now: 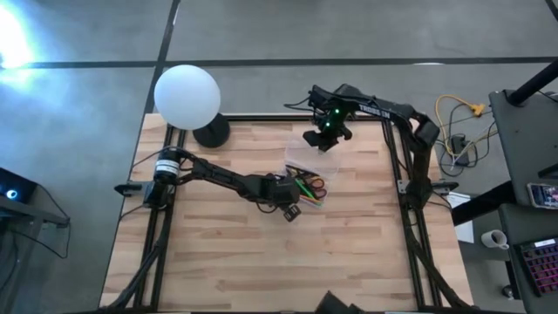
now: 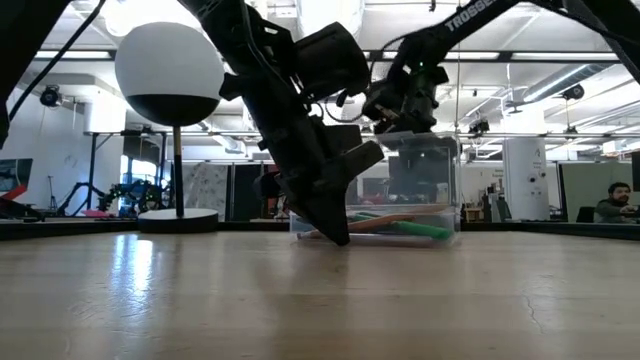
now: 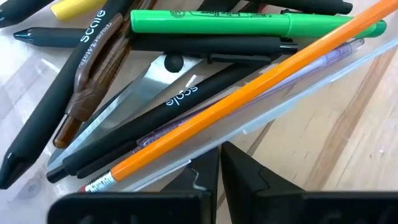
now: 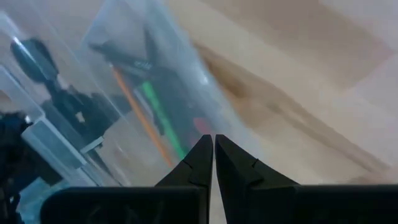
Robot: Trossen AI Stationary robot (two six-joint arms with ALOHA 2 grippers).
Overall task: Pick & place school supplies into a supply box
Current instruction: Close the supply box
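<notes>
Pens (image 3: 155, 118), a green marker (image 3: 249, 23) and an orange pencil (image 3: 249, 93) are seen inside the clear supply box (image 1: 307, 174) on the bench (image 1: 261, 253). Left gripper (image 1: 293, 212) is clenched empty just beside the box; right gripper (image 1: 316, 139) is clenched at its raised lid.

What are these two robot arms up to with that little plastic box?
They are packing school supplies into a clear supply box on the wooden table. A green marker, an orange pencil, dark pens and scissors lie in it. The left gripper is shut, its tips down at the box's edge beside the pencil. The right gripper is shut too, at the raised clear lid. A white globe lamp stands at the table's far corner.
</notes>
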